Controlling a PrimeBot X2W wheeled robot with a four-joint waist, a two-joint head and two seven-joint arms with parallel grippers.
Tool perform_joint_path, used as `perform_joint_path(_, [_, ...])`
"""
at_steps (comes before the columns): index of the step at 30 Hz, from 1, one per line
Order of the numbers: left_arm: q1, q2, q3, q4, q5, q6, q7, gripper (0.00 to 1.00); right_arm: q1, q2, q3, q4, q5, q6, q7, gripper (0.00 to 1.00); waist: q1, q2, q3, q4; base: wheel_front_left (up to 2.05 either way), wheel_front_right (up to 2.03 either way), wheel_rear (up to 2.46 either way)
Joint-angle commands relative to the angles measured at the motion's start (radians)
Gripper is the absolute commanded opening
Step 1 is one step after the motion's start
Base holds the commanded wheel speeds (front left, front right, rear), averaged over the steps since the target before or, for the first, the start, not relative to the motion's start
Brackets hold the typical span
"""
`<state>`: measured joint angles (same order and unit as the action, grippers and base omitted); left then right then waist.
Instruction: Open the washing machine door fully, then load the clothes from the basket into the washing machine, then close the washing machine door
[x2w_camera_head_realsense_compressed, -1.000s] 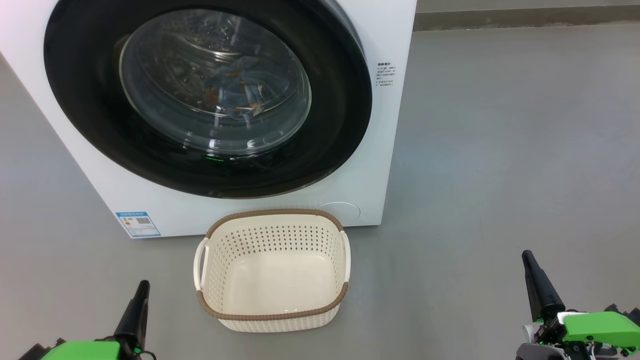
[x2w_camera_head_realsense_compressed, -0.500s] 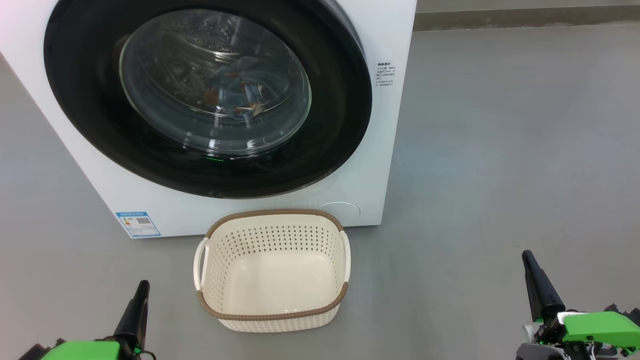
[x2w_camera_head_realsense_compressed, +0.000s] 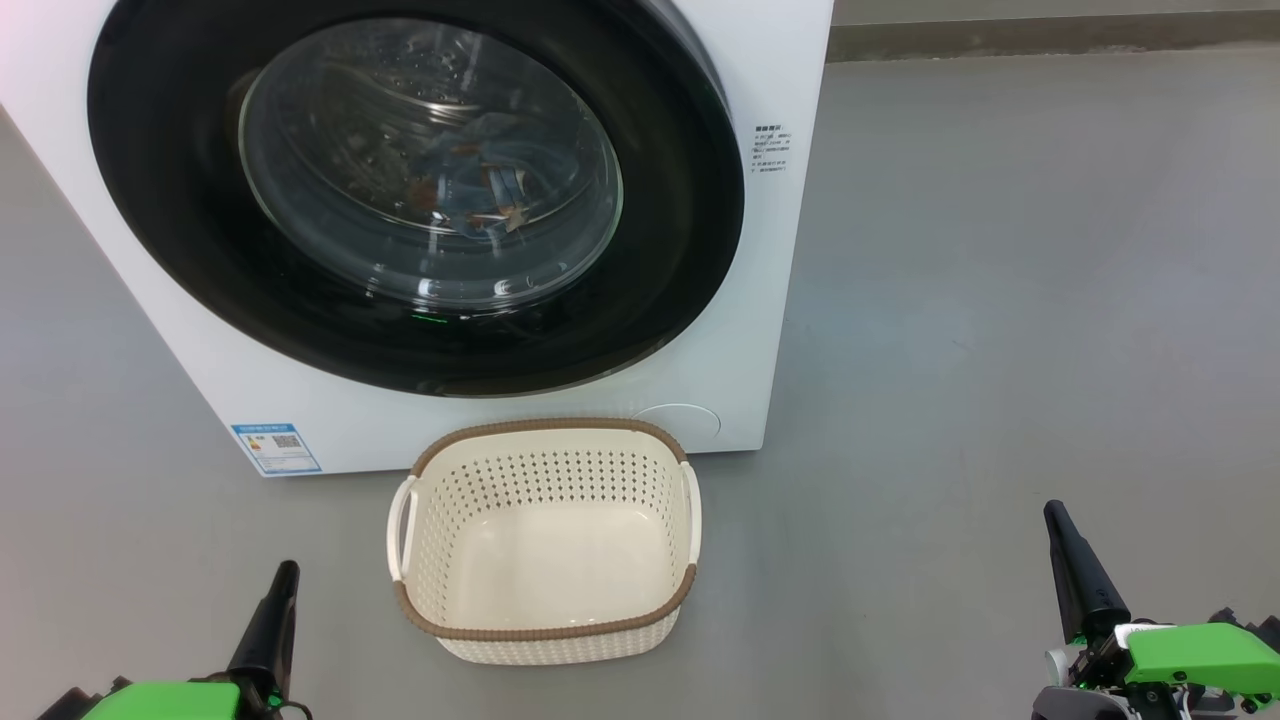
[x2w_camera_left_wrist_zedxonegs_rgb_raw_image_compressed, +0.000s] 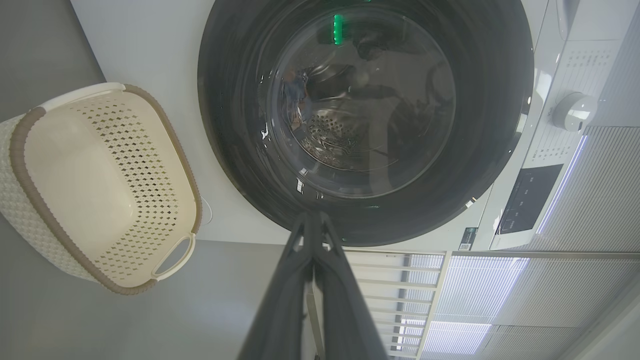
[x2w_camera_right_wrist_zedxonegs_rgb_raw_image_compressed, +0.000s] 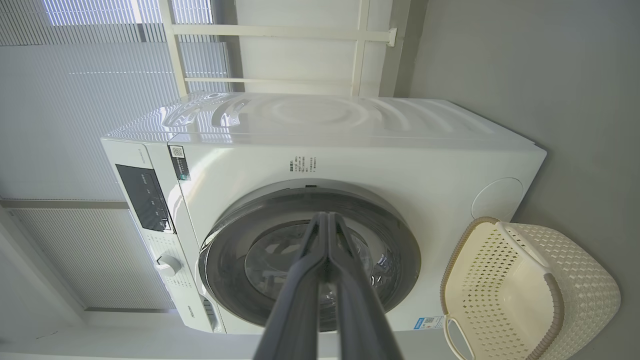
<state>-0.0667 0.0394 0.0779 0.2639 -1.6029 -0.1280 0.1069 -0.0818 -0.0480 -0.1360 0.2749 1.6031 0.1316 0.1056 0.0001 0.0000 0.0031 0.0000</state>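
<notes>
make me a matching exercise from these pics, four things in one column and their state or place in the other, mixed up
Things:
1. washing machine door
2. clothes
3. basket
4. left gripper

States:
a. empty, on the floor
b. shut, holding nothing
c. closed, black-rimmed
d. inside the drum

Pairs: 1-c, 2-d, 3-a, 4-b
</notes>
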Motion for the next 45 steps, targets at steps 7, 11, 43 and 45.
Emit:
perform_joint_path(7, [-0.041,0.012,0.035,-0.019,-0.006,-0.003,0.006,0.00,-0.026,-0.002,0.022,-0.030,0.005,-0.001,0.008,0.00,0.0000,0.0000,0.000,0.000,0.00,0.00,0.00])
perform_joint_path(11, [-0.041,0.012,0.035,-0.019,-0.006,-0.003,0.006,0.00,-0.026,-0.002,0.022,-0.030,0.005,-0.001,0.008,0.00,0.0000,0.0000,0.000,0.000,0.00,0.00,0.00])
perform_joint_path(43, [-0.041,0.011,0.036,-0.019,-0.005,-0.003,0.006,0.00,-0.026,-0.002,0.022,-0.030,0.005,-0.001,0.008,0.00,-0.0001,0.0000,0.000,0.000,0.00,0.00,0.00])
perform_joint_path(45, [-0.041,0.011,0.036,-0.019,-0.005,-0.003,0.006,0.00,-0.026,-0.002,0.022,-0.030,0.005,-0.001,0.008,0.00,-0.0001,0.0000,0.000,0.000,0.00,0.00,0.00])
